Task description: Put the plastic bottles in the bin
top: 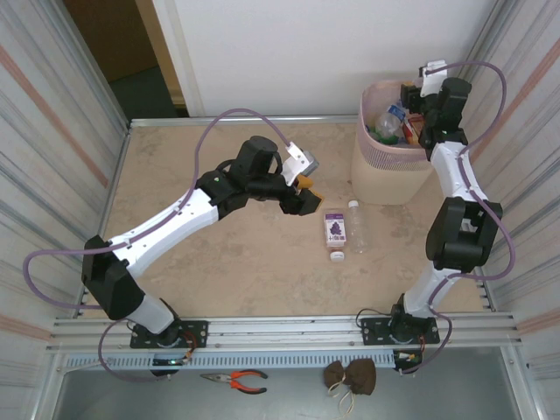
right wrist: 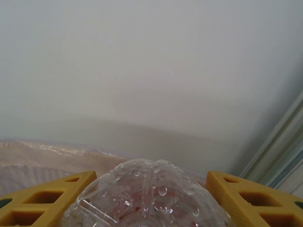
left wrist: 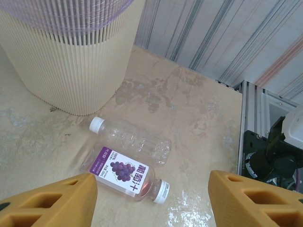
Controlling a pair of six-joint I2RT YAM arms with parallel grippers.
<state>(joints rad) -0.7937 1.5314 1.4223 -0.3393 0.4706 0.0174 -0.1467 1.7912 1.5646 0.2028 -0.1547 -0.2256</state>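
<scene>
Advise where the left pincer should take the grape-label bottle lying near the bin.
Probably mid-body at the label, from straight above, left pincer spanning its width: the grape-label bottle lies flat on the table. The clear bottle lies close alongside, so the gap is tight.

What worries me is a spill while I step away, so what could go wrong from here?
1. The right gripper holds a wet clear bottle over the bin, where piled bottles sit near the rim; released, it might bounce out.
2. The open left gripper faces the grape-label bottle, which lies against the unlabelled bottle; closing could catch both or send one rolling.
</scene>
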